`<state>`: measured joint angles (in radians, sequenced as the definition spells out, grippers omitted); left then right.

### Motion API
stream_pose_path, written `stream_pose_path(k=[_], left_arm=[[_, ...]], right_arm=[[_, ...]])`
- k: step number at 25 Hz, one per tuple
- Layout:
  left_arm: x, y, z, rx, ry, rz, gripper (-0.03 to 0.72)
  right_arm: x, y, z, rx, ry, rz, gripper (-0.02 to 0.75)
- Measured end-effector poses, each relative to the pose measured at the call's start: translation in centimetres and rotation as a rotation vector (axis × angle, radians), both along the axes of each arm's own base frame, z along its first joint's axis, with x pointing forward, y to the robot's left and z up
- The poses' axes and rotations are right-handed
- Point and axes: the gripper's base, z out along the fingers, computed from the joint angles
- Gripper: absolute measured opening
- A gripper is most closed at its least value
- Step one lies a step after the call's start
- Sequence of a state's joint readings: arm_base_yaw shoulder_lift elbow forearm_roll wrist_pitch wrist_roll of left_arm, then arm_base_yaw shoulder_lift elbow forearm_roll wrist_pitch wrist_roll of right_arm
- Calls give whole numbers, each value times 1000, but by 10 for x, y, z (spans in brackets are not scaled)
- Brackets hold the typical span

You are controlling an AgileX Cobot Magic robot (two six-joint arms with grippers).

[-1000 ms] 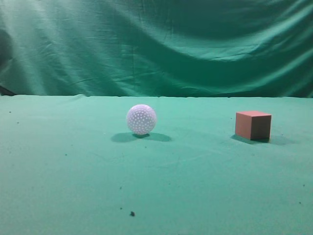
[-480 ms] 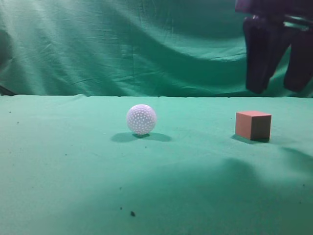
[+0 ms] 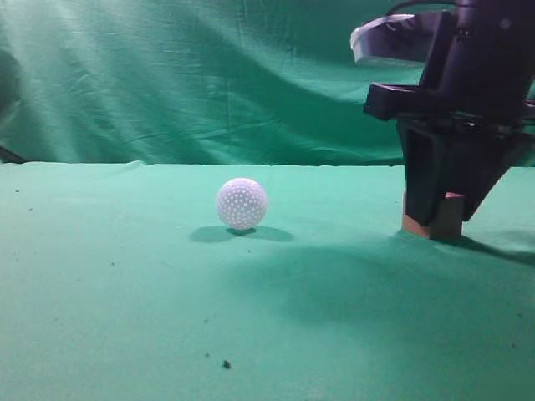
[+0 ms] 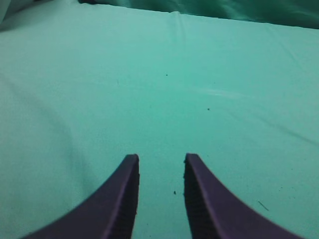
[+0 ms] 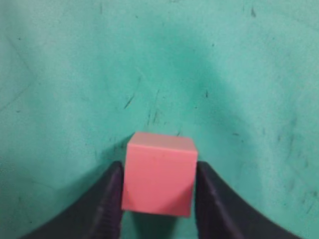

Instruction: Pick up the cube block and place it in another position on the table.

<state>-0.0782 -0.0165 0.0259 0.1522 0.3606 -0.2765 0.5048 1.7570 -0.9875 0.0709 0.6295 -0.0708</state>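
- Right gripper (image 5: 158, 199) is down around the cube block (image 5: 158, 173), with one dark finger (image 5: 107, 199) on each side of it. The jaws are spread about as wide as the cube. They sit right at its left and right faces, and I cannot tell if they are pressing on it yet.
- From the room view, the cube block (image 3: 446, 219) is at the right side of the frame, sitting on the table (image 3: 125, 276). Most of it is hidden behind the right gripper (image 3: 443, 213), which hangs straight down over it.
- It is a cube, so no side is longer than another. The fingers are lined up flat with two of its faces, which looks like a good fit.
- Right arm is the near one by far. My guess is the next move is to squeeze and then lift.
- A pale pink-purple ball (image 3: 242, 203) sits near the middle of the frame, well apart from the cube.
- Left gripper (image 4: 160, 172) shows at the bottom of its own view, fingers a little apart, holding nothing. Only green cloth lies under it.
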Motion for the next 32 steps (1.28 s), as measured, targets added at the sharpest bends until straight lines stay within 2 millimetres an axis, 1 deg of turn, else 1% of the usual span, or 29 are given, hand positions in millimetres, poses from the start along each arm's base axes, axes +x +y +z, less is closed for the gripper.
stream_pose_path(k=[3,6,8,11,13,14,16,22,25,26,30,31,32], left_arm=[[0,0,0,0,0,0,262],[0,0,0,0,0,0,262],[0,0,0,0,0,0,262],[0,0,0,0,0,0,262],[0,0,0,0,0,0,262],[0,0,0,0,0,0,262],[0,0,0,0,0,0,262],[0,0,0,0,0,0,262],[0,0,0,0,0,0,262],[0,0,0,0,0,0,262],[0,0,0,0,0,0,262],[0,0,0,0,0,0,262],[0,0,0,0,0,0,262]], right_arm=[[8,4,12,8,-19,4,225],[24,1,32,28,-53,-24,225],[38,-8,45,45,-77,-82,225],[62,-33,60,75,-122,-203,225],[77,-48,58,78,-126,-258,225],[84,-53,54,74,-121,-277,225],[94,-56,44,54,-107,-277,225],[119,-50,16,38,-85,-259,225],[126,-48,5,30,-72,-256,225],[126,-48,4,30,-72,-256,296],[128,-48,4,33,-72,-258,475],[128,-48,4,33,-71,-258,502],[127,-48,4,29,-60,-257,491]])
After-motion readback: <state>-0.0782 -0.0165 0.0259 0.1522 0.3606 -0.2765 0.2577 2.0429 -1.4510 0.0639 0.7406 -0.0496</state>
